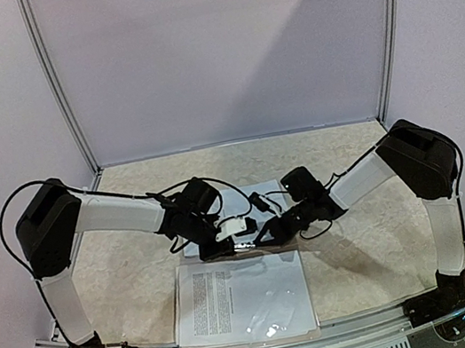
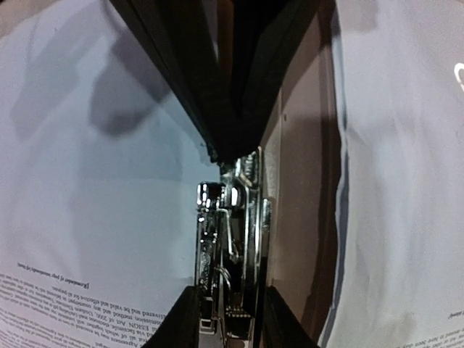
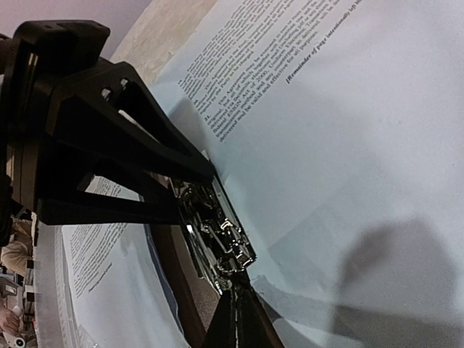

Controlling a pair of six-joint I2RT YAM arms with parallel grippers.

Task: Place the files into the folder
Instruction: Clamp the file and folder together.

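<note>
**Listener:** Where are the papers and the folder?

**Operator:** In my overhead camera the tan cardboard folder (image 1: 249, 342) lies open at the near edge of the marbled table (image 1: 131, 264), between the two arm bases. The files (image 1: 208, 303), white sheets printed with black text, lie flat on both its near and far halves. The near half shows the shine of a clear plastic sleeve (image 1: 275, 311).

**Listener:** And your two grippers?

**Operator:** Both meet at the folder's middle, over the shiny metal clip (image 3: 217, 235) on the spine. My left gripper (image 3: 194, 194) has its fingers narrow, one on each side of the clip. I cannot tell whether they are pressing it. My right gripper (image 3: 235, 290) is closed to a single point and holds nothing. Its tip is at the end of the clip, touching it or very nearly.

**Listener:** Which step is this?

**Operator:** I judge that the sheets are already laid in and the fastening is the step in hand. The paper's edge lies just beside the clip, and I cannot see that it is under it. The next move calls for lifting the clip's lever and bringing the paper edge beneath. Then the lever must come down gently, because the sheets are thin and would crease or skew easily. The cover is not yet closed.
</note>
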